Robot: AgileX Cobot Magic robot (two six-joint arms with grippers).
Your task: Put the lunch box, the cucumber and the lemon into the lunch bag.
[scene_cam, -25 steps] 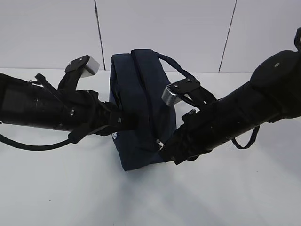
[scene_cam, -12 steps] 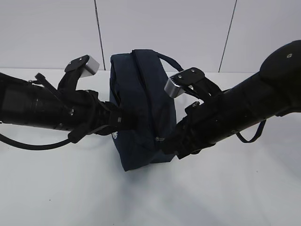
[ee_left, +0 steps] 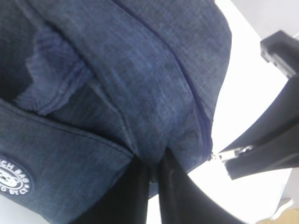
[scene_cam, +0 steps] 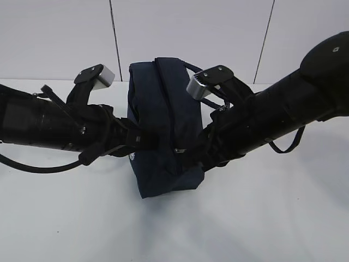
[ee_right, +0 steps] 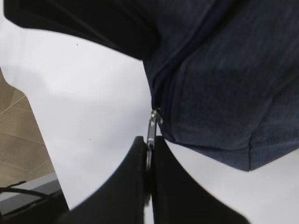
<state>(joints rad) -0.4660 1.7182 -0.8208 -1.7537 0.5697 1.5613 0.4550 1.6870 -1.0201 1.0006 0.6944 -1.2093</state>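
Note:
The dark navy lunch bag [scene_cam: 163, 125] stands in the middle of the white table, its top zipper running front to back. My left gripper [scene_cam: 143, 139] comes in from the left and is shut on a fold of the bag's fabric [ee_left: 156, 161]. My right gripper [scene_cam: 188, 155] reaches in from the right and is shut on the metal zipper pull [ee_right: 151, 133] at the bag's near end. That zipper pull [ee_left: 231, 154] also shows in the left wrist view. The lunch box, the cucumber and the lemon are out of view.
A loop handle [scene_cam: 283, 144] of the bag hangs behind the right arm. Grey wall panels [scene_cam: 191, 33] stand behind the table. In the right wrist view the table edge and brown floor [ee_right: 18, 140] lie at the left.
My right gripper has moved up and back along the bag with the zipper pull in it. The left arm has stayed where it was, still pinching the fabric.

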